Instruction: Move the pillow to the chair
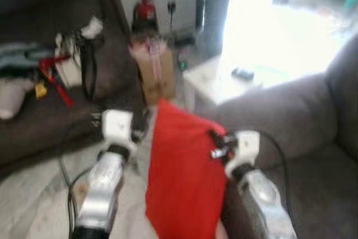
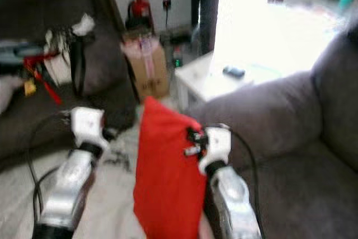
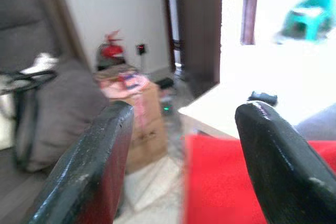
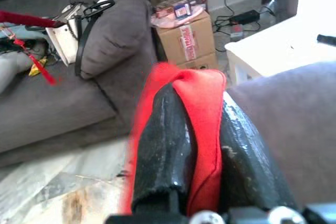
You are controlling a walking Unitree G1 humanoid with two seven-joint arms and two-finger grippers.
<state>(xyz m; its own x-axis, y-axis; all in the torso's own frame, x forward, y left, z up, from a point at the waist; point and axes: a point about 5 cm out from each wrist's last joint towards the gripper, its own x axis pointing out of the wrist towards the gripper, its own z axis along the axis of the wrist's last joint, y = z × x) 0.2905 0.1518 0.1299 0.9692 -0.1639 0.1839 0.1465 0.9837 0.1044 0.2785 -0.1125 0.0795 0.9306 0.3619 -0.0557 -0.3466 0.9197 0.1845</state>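
Observation:
A red pillow (image 1: 182, 177) hangs upright between my two arms, held off the floor. My right gripper (image 4: 202, 145) is shut on the pillow's upper edge, red cloth (image 4: 202, 103) pinched between its black fingers (image 4: 163, 145). My left gripper (image 3: 184, 145) is open beside the pillow's left side, and the red pillow (image 3: 226, 182) shows past its fingers (image 3: 89, 166). The grey armchair (image 1: 291, 116) stands to the right, its padded arm just beyond the pillow and its seat (image 2: 302, 188) lower right.
A grey sofa (image 1: 50, 121) with bags and clutter (image 1: 72, 60) lies on the left. A cardboard box (image 1: 154, 74), a red fire extinguisher (image 1: 144, 9) and a white low table (image 1: 224, 79) stand ahead. Black cables (image 1: 67, 177) trail on the pale floor.

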